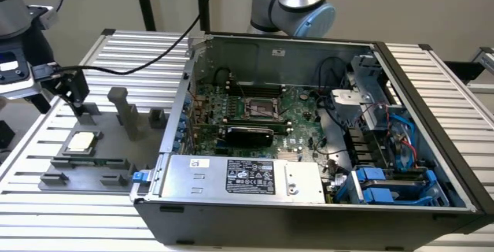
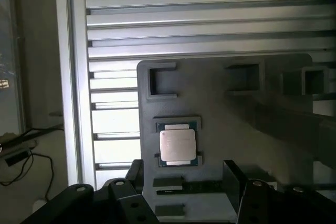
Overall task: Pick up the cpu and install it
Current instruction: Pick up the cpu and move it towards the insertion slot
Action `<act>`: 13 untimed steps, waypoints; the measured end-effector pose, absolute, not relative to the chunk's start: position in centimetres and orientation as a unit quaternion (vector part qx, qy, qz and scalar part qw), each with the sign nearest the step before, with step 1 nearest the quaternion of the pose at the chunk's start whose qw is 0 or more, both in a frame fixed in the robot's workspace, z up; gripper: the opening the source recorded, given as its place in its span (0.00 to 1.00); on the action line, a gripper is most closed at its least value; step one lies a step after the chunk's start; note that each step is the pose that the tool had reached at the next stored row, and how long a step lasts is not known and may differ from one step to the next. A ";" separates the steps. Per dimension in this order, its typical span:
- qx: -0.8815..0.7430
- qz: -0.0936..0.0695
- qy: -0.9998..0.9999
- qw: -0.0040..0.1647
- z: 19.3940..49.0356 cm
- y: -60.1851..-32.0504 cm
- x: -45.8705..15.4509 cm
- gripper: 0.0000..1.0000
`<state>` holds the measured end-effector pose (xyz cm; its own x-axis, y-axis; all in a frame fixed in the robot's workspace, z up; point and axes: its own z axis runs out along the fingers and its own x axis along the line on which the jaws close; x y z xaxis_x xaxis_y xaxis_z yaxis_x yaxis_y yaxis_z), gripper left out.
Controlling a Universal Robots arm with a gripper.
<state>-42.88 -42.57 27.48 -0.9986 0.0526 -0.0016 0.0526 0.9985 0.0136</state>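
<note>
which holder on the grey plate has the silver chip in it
The low square nest with the raised rim: the cpu lies flat in it, silvery top up. The taller blocks hold no chip.

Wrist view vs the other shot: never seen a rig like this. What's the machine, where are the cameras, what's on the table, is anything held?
It's one robot arm with a black two-finger gripper. The exterior view is from a camera off the arm, looking across a ribbed aluminium table. The wrist view is from a camera on the arm's wrist, looking past the gripper's fingers. On the table stands an open dark desktop computer case, showing a green motherboard with a black square socket frame. Beside it, on the exterior view's left, lies a grey plastic fixture plate. The small square silvery-grey cpu lies in a recess of that plate. The gripper hangs above the plate near the cpu, open and holding nothing; the cpu is not yet picked up.
</note>
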 end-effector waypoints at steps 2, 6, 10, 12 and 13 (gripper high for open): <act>0.025 0.007 1.000 0.001 27.1 -42.6 -42.8 0.71; 0.024 0.007 1.000 0.001 26.4 -42.6 -42.7 0.71; 0.023 0.007 1.000 0.001 25.7 -42.6 -42.5 0.71; 0.023 0.007 1.000 0.001 25.3 -42.7 -42.5 0.71; 0.023 0.007 1.000 0.001 25.1 -42.8 -42.5 0.71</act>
